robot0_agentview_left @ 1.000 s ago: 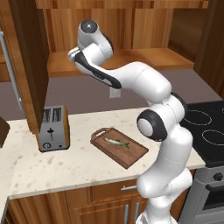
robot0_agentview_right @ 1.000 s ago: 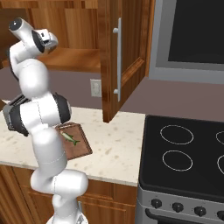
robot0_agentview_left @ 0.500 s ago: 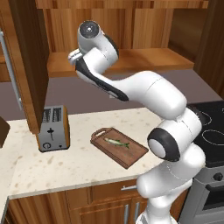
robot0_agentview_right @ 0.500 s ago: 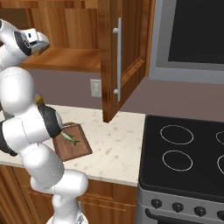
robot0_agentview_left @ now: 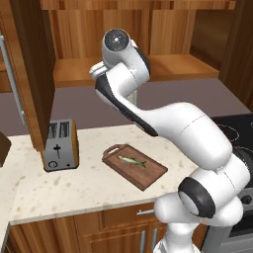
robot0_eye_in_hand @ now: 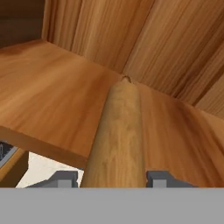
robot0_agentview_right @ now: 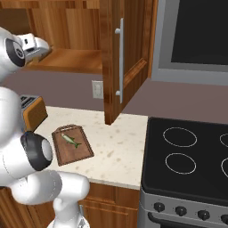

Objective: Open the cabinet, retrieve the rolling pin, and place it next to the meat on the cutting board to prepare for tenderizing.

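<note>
Gripper (robot0_eye_in_hand: pixel 113 179) clamping rolling pin (robot0_eye_in_hand: pixel 117 135), drawing back leftward out of open cabinet (robot0_agentview_right: pixel 127 67); retrieval underway, cutting board (robot0_agentview_left: pixel 136 165) placement pending.

The rolling pin (robot0_eye_in_hand: pixel 117 135) runs off the hand view's lower edge between the fingertips (robot0_eye_in_hand: pixel 65 178), so contact cannot be confirmed; its near end is cut off.

Speckled counter (robot0_agentview_left: pixel 94 183), black stove (robot0_agentview_right: pixel 187 160), toaster (robot0_agentview_left: pixel 60 145)
</note>
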Controlling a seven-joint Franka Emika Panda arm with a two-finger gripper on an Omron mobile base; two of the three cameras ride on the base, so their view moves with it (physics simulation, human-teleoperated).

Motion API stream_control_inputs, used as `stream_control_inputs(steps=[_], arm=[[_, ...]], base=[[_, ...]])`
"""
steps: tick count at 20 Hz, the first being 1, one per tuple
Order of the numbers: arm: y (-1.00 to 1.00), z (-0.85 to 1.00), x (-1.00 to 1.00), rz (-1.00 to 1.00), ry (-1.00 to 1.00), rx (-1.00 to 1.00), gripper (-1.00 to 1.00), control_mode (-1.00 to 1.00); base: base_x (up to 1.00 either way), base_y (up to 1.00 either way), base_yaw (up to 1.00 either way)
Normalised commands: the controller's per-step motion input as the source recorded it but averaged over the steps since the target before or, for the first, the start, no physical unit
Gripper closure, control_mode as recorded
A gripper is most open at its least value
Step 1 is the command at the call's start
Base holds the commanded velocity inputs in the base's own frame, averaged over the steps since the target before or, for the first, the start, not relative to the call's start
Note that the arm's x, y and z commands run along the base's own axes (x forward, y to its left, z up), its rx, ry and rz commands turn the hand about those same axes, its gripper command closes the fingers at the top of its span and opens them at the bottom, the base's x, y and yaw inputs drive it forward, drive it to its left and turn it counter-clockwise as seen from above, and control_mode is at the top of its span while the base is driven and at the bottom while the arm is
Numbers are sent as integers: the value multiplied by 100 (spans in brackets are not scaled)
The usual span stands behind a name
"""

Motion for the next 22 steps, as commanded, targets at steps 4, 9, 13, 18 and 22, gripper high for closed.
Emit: stream_control_inputs(steps=[4, 9, 13, 18, 22], arm=[[-51, 0, -91, -7, 0, 0, 100, -100], [-45, 0, -94, -9, 0, 0, 100, -100], [-40, -3, -90, -9, 0, 0, 100, -100], [-29, -22, -80, -7, 3, 0, 100, -100], [-24, -39, -68, -5, 9, 0, 100, -100]], base=[[0, 0, 0], [0, 0, 0], [0, 0, 0], [0, 0, 0], [0, 0, 0]])
